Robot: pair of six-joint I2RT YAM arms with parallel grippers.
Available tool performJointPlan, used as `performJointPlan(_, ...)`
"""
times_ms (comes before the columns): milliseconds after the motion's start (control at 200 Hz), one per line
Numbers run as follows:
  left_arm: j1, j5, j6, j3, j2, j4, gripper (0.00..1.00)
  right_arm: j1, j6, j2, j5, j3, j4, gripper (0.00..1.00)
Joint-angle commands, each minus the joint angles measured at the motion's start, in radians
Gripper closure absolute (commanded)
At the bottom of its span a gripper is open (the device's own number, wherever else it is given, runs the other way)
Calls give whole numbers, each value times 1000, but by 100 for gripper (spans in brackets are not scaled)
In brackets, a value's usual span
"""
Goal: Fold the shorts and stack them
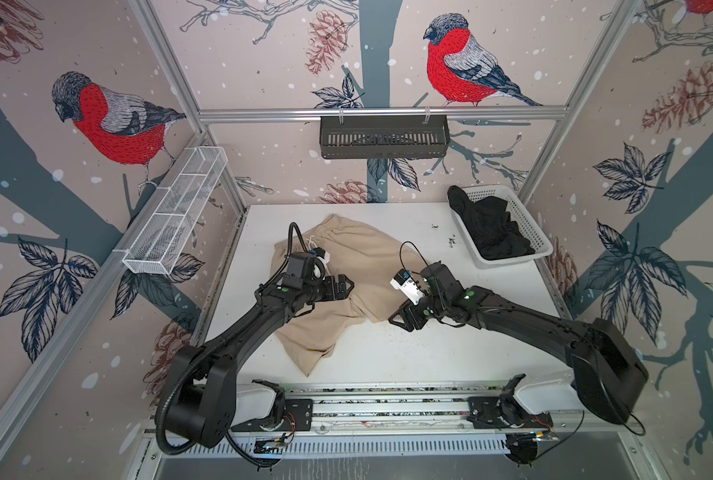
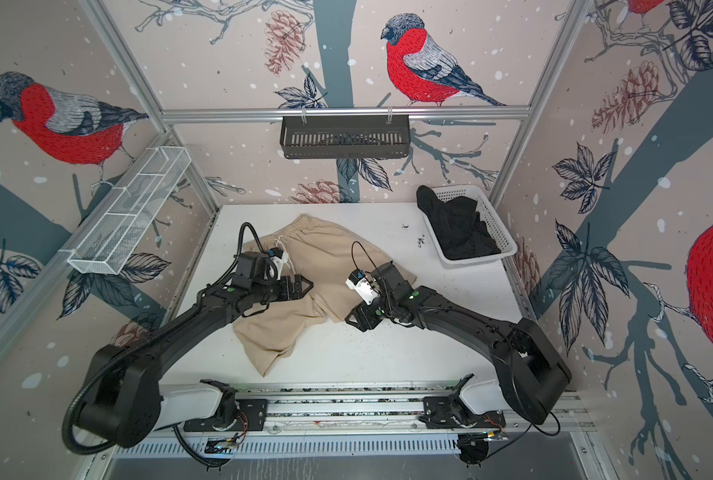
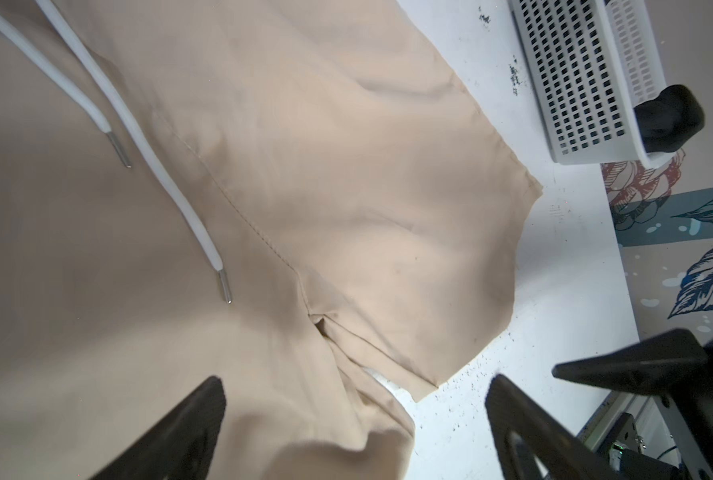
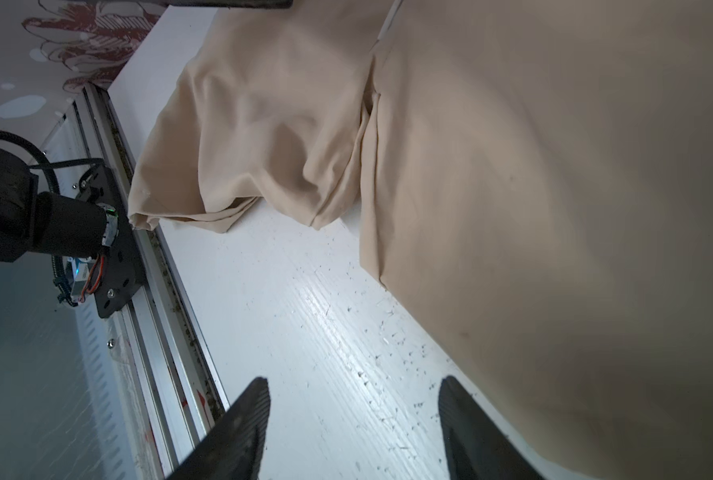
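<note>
Closest to the lens, the rail (image 1: 388, 405) along the table's front edge carries both arm bases. Papered walls (image 1: 263, 62) printed with red-breasted birds, pine cones and leaves close the cell on three sides, held in a grey metal frame (image 1: 379, 113). The white table (image 1: 408, 357) fills the floor and is scuffed, with dark specks (image 1: 450, 241) scattered over it. The left arm (image 1: 238, 332) and right arm (image 1: 533, 316) bend in from the front corners toward the middle. The tan shorts (image 1: 359, 257) lie spread at the table's centre, waistband toward the rear wall, one leg rumpled toward the front. A white mesh shelf (image 1: 176, 216) hangs on the left wall and a black slotted tray (image 1: 383, 137) on the rear bar. The white basket (image 1: 525, 220) sits in the rear right corner with the black shorts (image 1: 491, 228) heaped inside, one end draped over its rim. The left gripper (image 1: 348, 286) hangs over the tan shorts near the crotch, its fingers (image 3: 205, 415) spread wide and holding nothing. The right gripper (image 1: 392, 321) sits low over bare table just beside a leg hem, fingers (image 4: 246, 419) apart and empty. The white drawstring (image 3: 180, 199) trails loose across the cloth.
</note>
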Motion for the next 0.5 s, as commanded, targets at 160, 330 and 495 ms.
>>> performJointPlan(160,-4,69,35,48,205,191,2,-37,197,-81,135,-159,114,33)
performJointPlan(330,-4,50,43,110,322,242,2,-42,210,-22,99,-161,188,33)
performJointPlan(495,28,43,63,244,459,190,2,57,119,44,74,-95,230,35)
